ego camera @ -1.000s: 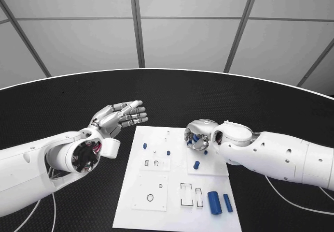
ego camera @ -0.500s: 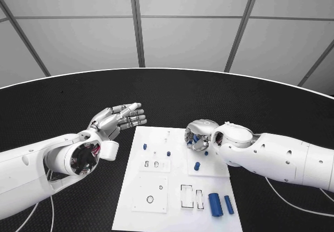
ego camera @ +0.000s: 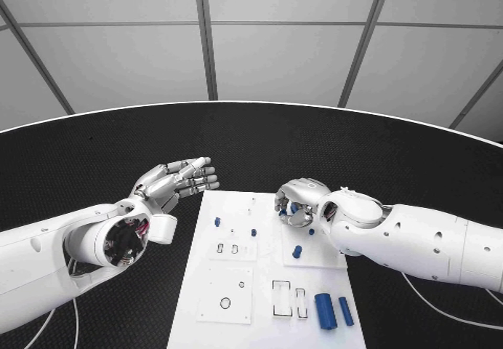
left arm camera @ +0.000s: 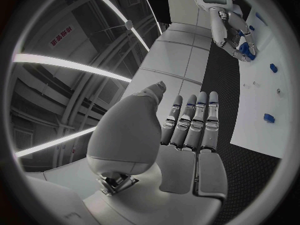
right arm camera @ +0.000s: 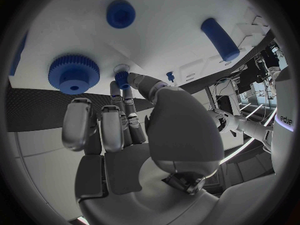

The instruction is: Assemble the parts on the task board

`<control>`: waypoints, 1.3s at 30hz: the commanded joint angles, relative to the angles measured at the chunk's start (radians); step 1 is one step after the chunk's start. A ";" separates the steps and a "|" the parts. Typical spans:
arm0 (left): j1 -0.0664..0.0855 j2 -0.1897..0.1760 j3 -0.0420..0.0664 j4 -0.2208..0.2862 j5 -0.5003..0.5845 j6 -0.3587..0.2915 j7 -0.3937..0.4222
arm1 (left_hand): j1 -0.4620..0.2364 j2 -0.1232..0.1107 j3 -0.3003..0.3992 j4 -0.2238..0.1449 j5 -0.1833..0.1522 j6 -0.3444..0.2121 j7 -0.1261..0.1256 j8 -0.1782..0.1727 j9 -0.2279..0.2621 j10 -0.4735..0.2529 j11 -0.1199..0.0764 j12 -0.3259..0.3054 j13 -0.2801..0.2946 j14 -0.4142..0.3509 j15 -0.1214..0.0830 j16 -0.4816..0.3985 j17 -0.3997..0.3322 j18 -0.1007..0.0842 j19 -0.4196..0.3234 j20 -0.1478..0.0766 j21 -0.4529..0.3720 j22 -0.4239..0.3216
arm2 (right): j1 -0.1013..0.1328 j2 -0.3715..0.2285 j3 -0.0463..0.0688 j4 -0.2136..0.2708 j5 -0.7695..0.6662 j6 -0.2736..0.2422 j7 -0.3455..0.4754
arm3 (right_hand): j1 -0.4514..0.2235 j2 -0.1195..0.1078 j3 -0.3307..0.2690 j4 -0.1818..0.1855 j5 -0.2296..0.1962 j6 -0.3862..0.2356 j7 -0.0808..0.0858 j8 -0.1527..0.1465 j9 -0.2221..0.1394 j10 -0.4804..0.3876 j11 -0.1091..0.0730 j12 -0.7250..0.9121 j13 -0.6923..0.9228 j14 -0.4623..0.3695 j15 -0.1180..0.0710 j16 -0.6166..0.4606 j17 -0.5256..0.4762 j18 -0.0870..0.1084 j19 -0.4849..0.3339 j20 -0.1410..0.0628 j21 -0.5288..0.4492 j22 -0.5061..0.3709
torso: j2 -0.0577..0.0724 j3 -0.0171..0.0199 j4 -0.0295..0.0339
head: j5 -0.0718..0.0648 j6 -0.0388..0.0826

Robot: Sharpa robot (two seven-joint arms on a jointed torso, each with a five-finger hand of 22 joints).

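Nothing shifted on black table; right hand pinches blue peg.

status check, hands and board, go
Left hand open, raised beside task board. Right hand pinching small blue part at board. Nothing in the way.

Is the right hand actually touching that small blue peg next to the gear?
Touching. In the right wrist view, the right hand has fingertips closed against the small blue peg, with no gap between them, beside the blue gear on the task board.
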 commanded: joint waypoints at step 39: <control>0.010 -0.003 0.000 0.007 0.000 -0.004 0.001 | -0.003 -0.006 0.011 -0.001 -0.005 -0.014 0.073 -0.008 -0.002 -0.009 0.001 -0.007 0.000 -0.006 0.002 -0.006 -0.001 0.012 0.001 0.001 -0.001 -0.003 | 0.042 0.124 0.001 -0.086 -0.069 -0.126 -0.010 | 0.018 0.003 0.002 -0.019 0.006 0.015 0.001 0.010 0.013 0.033 -0.020 0.015 0.042 0.053 -0.012 0.014 0.011 -0.012 0.001 -0.009 0.012 0.015 | 0.031 -0.0190 0.0231 | -0.010 0.030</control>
